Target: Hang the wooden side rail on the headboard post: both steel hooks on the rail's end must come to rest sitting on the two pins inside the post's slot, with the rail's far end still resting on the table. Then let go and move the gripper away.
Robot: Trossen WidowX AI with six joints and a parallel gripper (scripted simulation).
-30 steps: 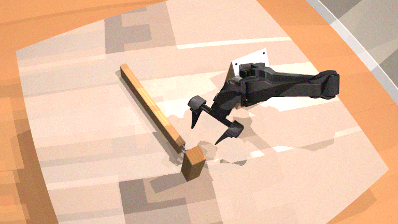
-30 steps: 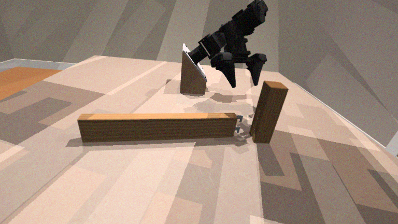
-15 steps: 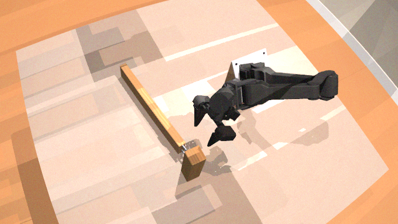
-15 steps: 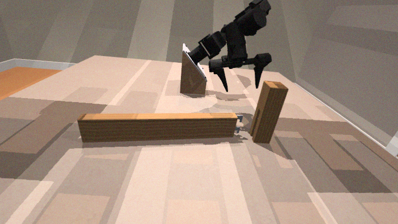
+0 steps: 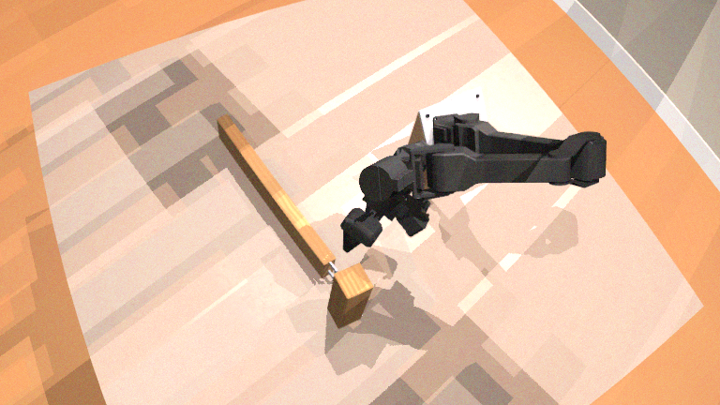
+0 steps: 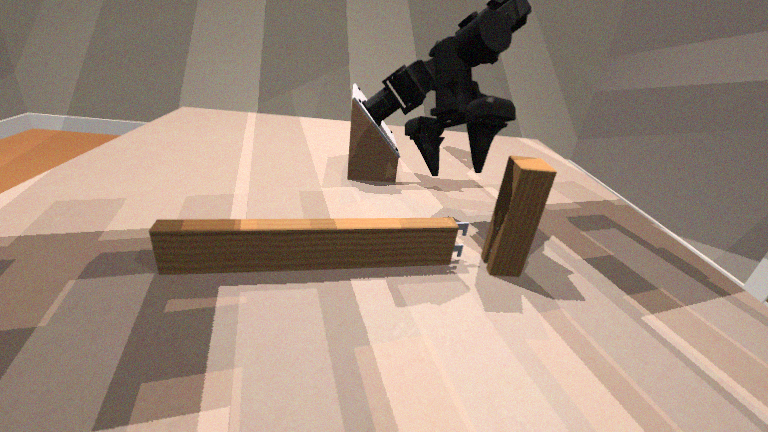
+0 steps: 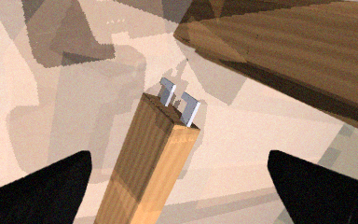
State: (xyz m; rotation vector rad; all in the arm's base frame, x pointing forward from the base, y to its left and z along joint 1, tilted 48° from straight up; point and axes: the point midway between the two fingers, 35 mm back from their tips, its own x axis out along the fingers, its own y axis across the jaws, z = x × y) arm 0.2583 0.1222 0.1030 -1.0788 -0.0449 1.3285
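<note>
The wooden side rail (image 5: pixel 286 206) (image 6: pixel 305 247) (image 7: pixel 151 161) lies along the table on its long narrow side. Two grey steel hooks (image 5: pixel 333 267) (image 6: pixel 463 228) (image 7: pixel 190 110) stick out of its end towards the post. The headboard post (image 5: pixel 351 294) (image 6: pixel 525 218) (image 7: pixel 289 51) stands upright a short gap beyond the hooks; they do not touch it. A dark slot shows on its rail side in the exterior view; its pins cannot be made out. My gripper (image 5: pixel 378 242) (image 6: pixel 457 173) (image 7: pixel 182 160) is open and empty, above the table on the arm-base side of the rail's hook end.
The arm's base block (image 6: pixel 370 152) with its slanted white plate (image 5: pixel 451 104) stands behind the rail in the exterior view. The pale table (image 5: pixel 158 326) (image 6: pixel 283 359) carries patchy shadows. The post's top rises above the rail close beside its hook end.
</note>
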